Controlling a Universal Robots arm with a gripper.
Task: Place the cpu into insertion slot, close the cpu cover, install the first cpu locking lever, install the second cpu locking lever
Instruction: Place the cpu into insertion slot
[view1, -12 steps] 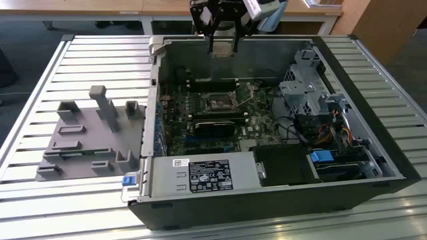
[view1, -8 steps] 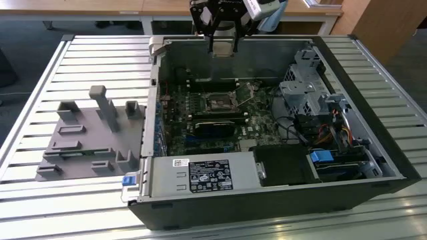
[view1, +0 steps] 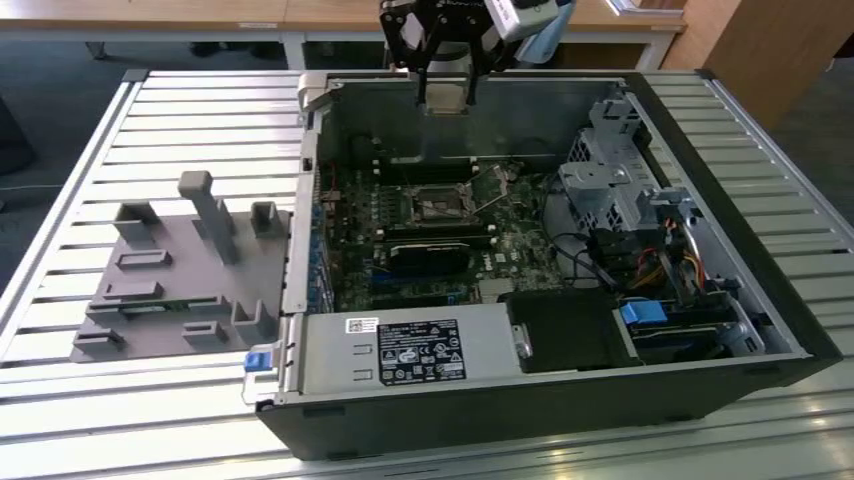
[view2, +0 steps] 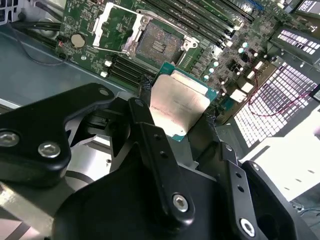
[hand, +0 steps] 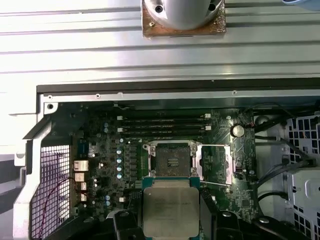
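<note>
Clamped on the edges of a flat square grey-metal cpu (hand: 171, 210), the black robot gripper (view1: 447, 100) hovers over the far side of an open black computer case (view1: 534, 400). The empty insertion slot (hand: 171, 161) waits mid-board, with its silvery frame cpu cover (hand: 215, 162) swung open beside it. The cpu likely needs levelling, squaring to the slot and a straight descent, with no sliding.

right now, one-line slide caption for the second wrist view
Gripper holding the cpu clear of the empty socket, cpu cover swung open beside it.
</note>
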